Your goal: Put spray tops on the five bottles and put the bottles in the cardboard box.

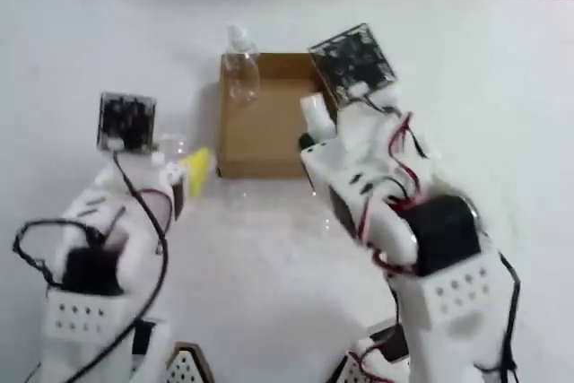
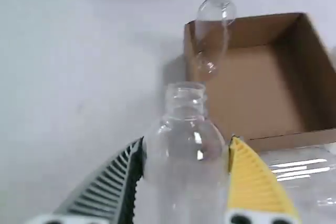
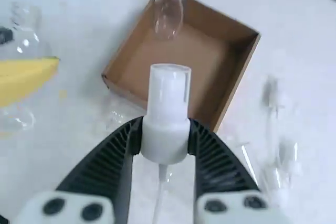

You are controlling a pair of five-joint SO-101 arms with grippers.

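Note:
My left gripper [image 2: 186, 145] is shut on a clear open-necked bottle [image 2: 184, 135], held upright between its grey and yellow fingers, just left of the cardboard box [image 2: 268, 82]. In the high view this gripper [image 1: 184, 165] sits at the box's [image 1: 269, 132] front left corner. My right gripper [image 3: 166, 129] is shut on a white spray top [image 3: 167, 111], its tube hanging down. It hovers over the box's right edge [image 1: 314, 123]. A capped bottle [image 1: 240, 67] stands in the box's far left corner.
Loose spray tops [image 3: 273, 129] lie on the white table to the right of the box. Some clear plastic [image 2: 302, 166] lies by the box's front wall. Both arm bases crowd the near side of the table [image 1: 269, 257].

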